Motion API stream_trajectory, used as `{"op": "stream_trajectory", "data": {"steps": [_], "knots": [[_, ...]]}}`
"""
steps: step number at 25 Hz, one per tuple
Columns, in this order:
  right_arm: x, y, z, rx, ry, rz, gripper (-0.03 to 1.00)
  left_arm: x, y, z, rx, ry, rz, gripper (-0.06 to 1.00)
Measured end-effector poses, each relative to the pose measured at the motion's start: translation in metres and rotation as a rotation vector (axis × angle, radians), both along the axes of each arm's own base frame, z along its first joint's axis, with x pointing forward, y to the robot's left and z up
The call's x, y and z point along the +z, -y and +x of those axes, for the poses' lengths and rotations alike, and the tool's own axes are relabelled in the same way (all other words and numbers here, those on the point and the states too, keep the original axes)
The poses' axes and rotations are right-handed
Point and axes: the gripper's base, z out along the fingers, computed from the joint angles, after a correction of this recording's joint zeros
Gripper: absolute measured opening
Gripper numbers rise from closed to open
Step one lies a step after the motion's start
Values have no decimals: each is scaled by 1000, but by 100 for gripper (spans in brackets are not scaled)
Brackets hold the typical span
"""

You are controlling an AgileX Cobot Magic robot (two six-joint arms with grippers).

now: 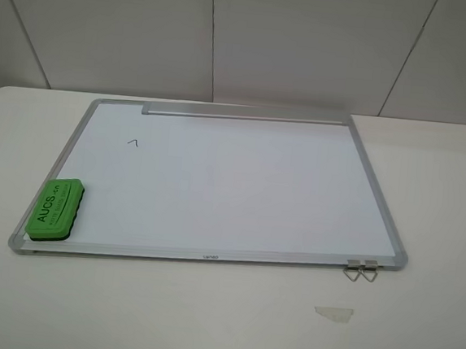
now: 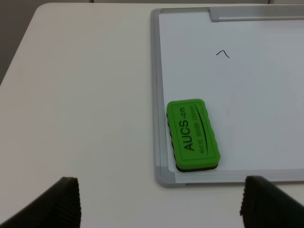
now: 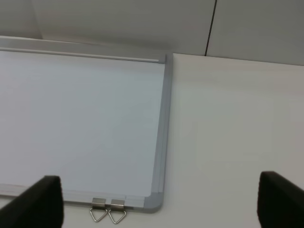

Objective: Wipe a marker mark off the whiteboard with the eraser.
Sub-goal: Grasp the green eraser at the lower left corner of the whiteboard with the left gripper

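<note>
The whiteboard (image 1: 232, 187) lies flat on the table, silver-framed, its tray strip (image 1: 246, 114) along the far edge. The marker mark (image 1: 134, 142) is a tiny black hook in the board's far left part, also in the left wrist view (image 2: 223, 53). The green eraser (image 1: 55, 207) with dark "AUCS" lettering rests on the board's near left corner (image 2: 192, 134). My left gripper (image 2: 164, 209) is open, hovering short of that corner, nothing between its fingers (image 2: 64, 202). My right gripper (image 3: 159, 204) is open above the board's near right corner. Neither gripper shows in the exterior view.
Two metal clips (image 1: 361, 270) hang off the board's near right frame edge (image 3: 108, 210). A pale scrap of tape (image 1: 333, 313) lies on the white table (image 1: 204, 319) in front of them. A grey panelled wall rises behind the table.
</note>
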Motion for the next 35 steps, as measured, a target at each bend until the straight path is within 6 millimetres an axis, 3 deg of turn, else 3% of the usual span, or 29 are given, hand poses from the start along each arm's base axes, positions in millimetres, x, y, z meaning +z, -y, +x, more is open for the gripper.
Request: {"op": "stream_trajectory", "data": {"steps": [16,24,30,35], "knots": [[0,0,0,0,0,0,82,0,-1,0,5,0,9,70],[0,0,0,0,0,0,82,3,-1,0,60,-19,-75,71],[0,0,0,0,0,0,82,30,-1,18,86,-177,-101,71],[0,0,0,0,0,0,82,49,-2,51,113,-351,-118,71]]}}
